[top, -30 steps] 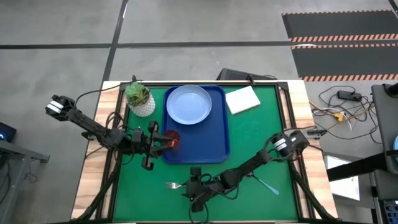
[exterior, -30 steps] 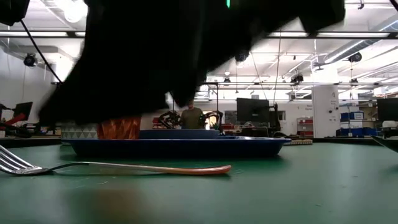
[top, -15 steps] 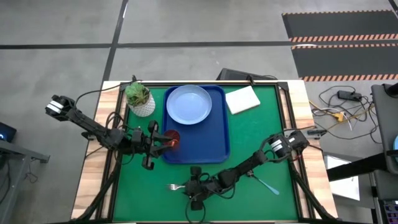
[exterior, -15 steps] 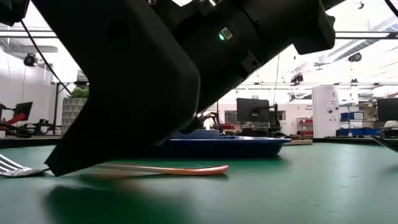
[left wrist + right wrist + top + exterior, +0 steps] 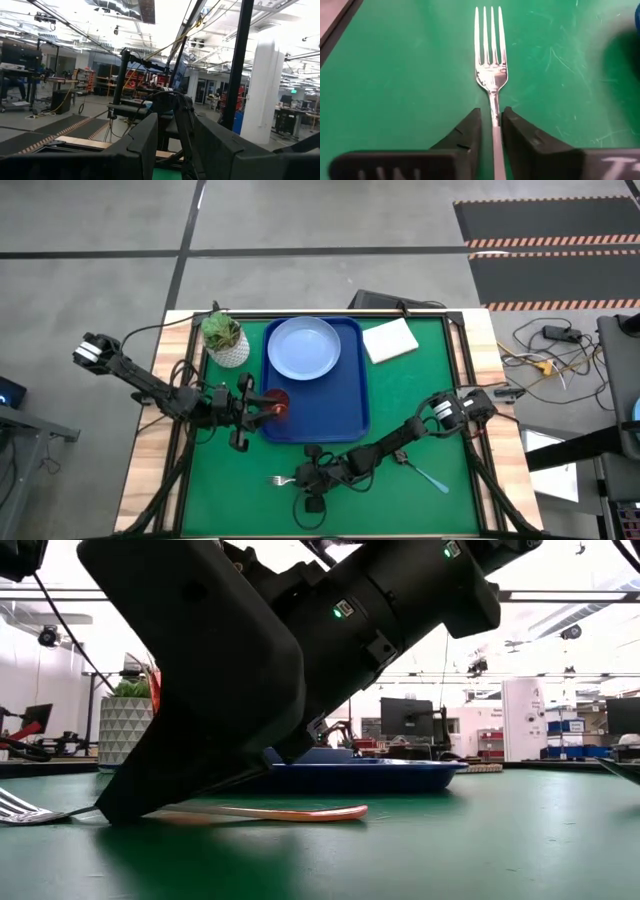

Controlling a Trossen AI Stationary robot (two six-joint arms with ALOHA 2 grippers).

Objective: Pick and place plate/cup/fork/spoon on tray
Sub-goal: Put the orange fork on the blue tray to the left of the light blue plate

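The fork lies flat on the green mat, tines pointing away from my right gripper; its orange-pink handle shows in the low view. My right gripper is down on the fork, open around its neck. The dark red cup stands in the near-left corner of the blue tray, at the fingertips of my left gripper, whose fingers stand apart. The pale blue plate rests on the tray's far half. The spoon lies on the mat at the near right. My left gripper has its fingertips at the cup's left side; I cannot tell whether they touch it. My right gripper has the fork's thin neck, just behind the tines, between its two fingers. The fingers slant down from the table's right and run along the fork. The fork lies flat on the mat.
A white pot with a green plant stands left of the tray at the far left. A white square pad lies at the far right of the mat. Open green mat stretches between the tray and the spoon.
My right gripper has come down onto the fork and shifted a little toward the table's left edge, along the fork toward its tines. The fork has stayed where it lay. My left gripper and the cup have kept still.
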